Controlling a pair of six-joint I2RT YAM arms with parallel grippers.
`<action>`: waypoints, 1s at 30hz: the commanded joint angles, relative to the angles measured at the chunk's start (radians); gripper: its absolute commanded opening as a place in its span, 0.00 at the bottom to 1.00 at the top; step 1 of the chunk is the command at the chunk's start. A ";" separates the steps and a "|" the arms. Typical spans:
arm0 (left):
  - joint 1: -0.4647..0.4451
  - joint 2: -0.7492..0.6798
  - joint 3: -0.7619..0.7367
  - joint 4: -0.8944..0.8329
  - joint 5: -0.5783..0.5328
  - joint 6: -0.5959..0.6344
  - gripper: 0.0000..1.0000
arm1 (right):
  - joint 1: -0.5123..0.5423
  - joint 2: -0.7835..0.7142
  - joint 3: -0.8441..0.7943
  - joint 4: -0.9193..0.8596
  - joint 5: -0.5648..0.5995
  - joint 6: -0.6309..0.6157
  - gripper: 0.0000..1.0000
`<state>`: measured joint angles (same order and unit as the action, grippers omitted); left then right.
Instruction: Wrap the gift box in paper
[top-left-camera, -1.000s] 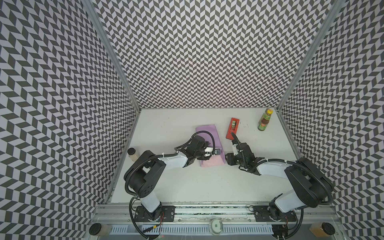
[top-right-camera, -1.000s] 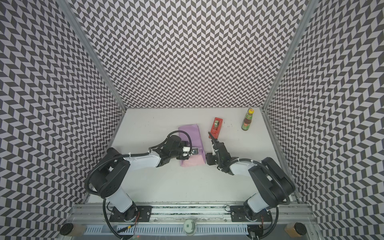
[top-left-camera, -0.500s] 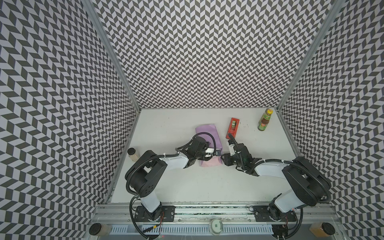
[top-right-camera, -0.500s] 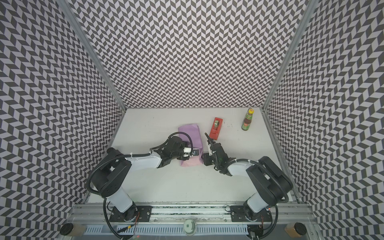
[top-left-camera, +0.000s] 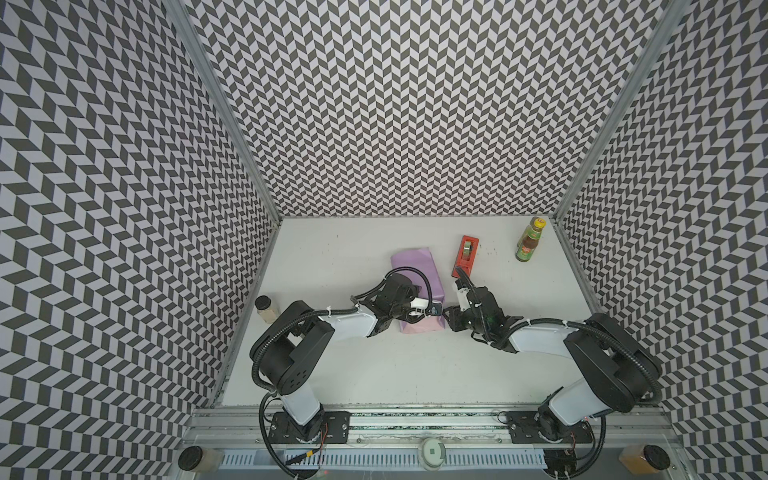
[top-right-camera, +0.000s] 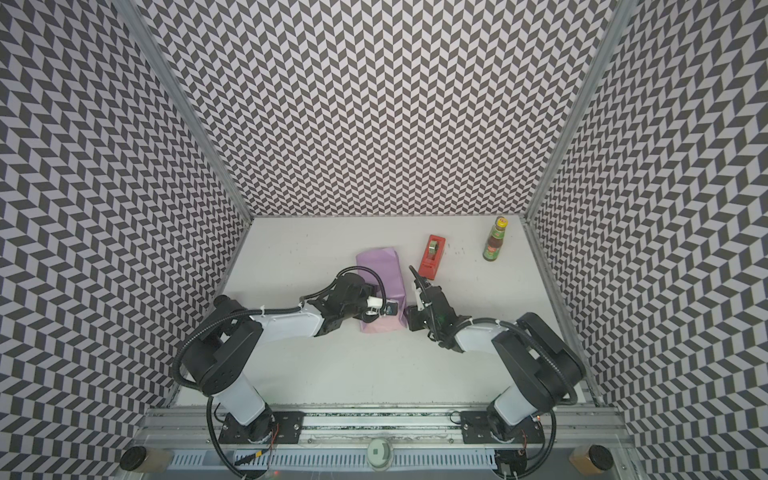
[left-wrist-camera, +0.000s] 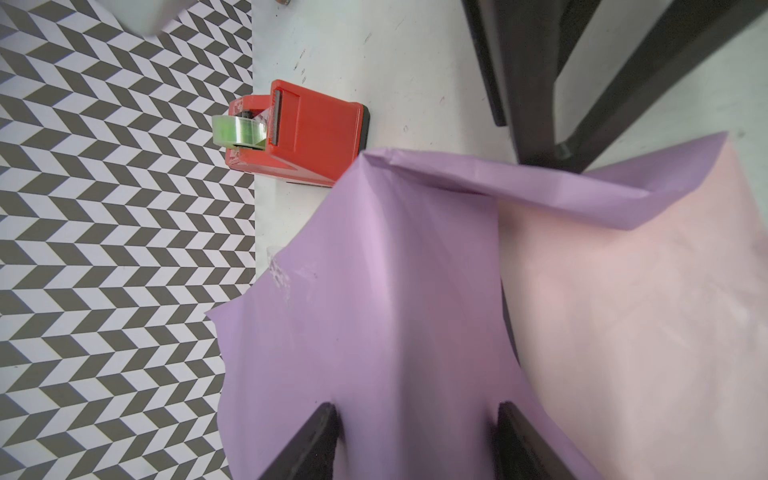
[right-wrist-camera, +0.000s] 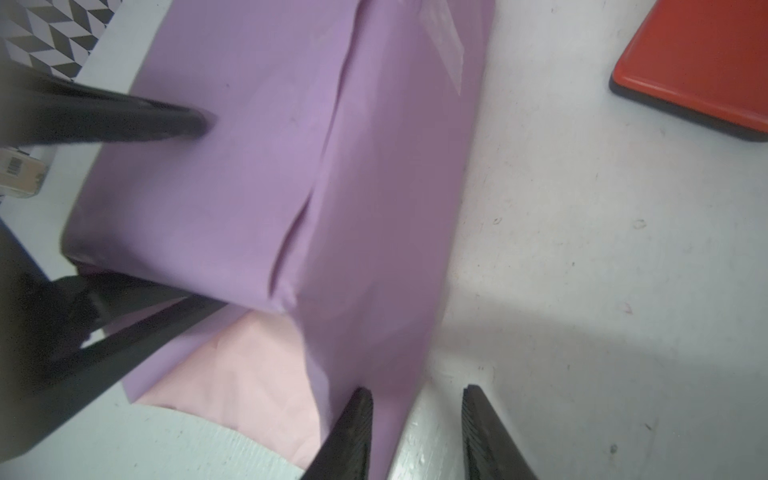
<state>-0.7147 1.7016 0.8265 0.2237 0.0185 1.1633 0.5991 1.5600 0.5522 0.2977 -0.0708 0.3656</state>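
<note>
My left gripper (left-wrist-camera: 415, 407) stands about half open, straddling the near top edge of the gift box (left-wrist-camera: 508, 324), with both fingers (left-wrist-camera: 316, 440) resting on the paper (top-left-camera: 415, 266). My right gripper (right-wrist-camera: 415, 390) shows only a slim gap around the paper's side corner and isn't clamped. The box, almost fully covered, lies just left of the tape dispenser (top-left-camera: 465, 255). A bottle (top-left-camera: 528, 241) of dark sauce stands right of the dispenser, and a jar (top-left-camera: 266, 309) of beige stuff sits well left of it.
</note>
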 joint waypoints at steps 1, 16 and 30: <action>-0.021 0.013 -0.034 -0.082 0.022 0.026 0.62 | 0.001 0.003 0.001 0.007 0.046 0.004 0.35; -0.032 0.020 -0.051 -0.056 0.009 0.029 0.62 | 0.017 0.076 0.018 0.002 0.043 0.035 0.25; -0.046 0.021 -0.072 -0.054 -0.005 0.068 0.62 | 0.030 0.111 -0.006 0.173 -0.098 0.120 0.22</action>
<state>-0.7403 1.7016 0.7948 0.2749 -0.0269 1.2144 0.6209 1.6588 0.5617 0.3939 -0.1322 0.4500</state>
